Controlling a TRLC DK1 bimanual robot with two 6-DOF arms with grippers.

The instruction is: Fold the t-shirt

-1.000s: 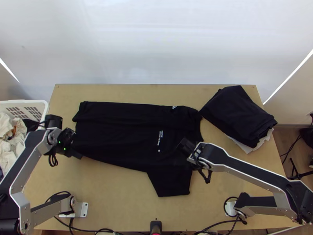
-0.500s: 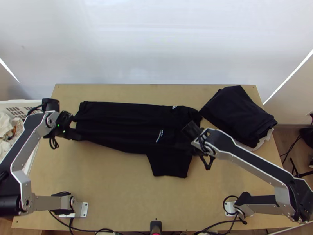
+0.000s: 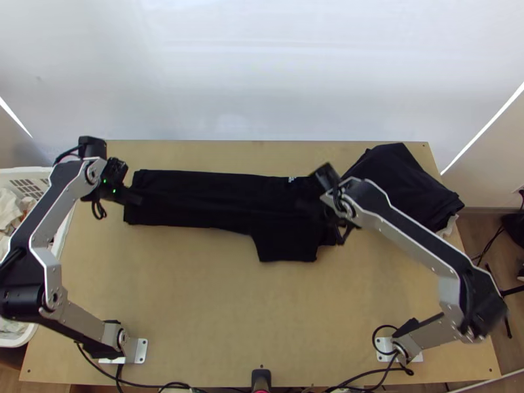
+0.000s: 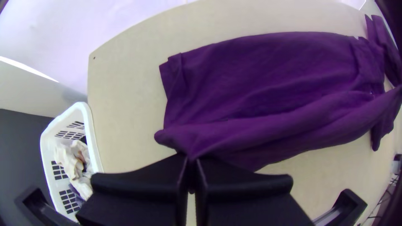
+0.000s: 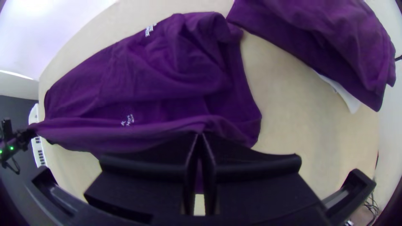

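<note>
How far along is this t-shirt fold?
Done: the t-shirt looks folded in along its far side. In hand: left gripper and right gripper pinch the raised near side. Left: laying that down, tucking the jutting sleeve, probably folding the length.

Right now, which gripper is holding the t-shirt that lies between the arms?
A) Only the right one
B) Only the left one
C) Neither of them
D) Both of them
D: the left gripper and the right gripper each have their jaws shut on the t-shirt, and a ridge of its cloth runs between them.
</note>
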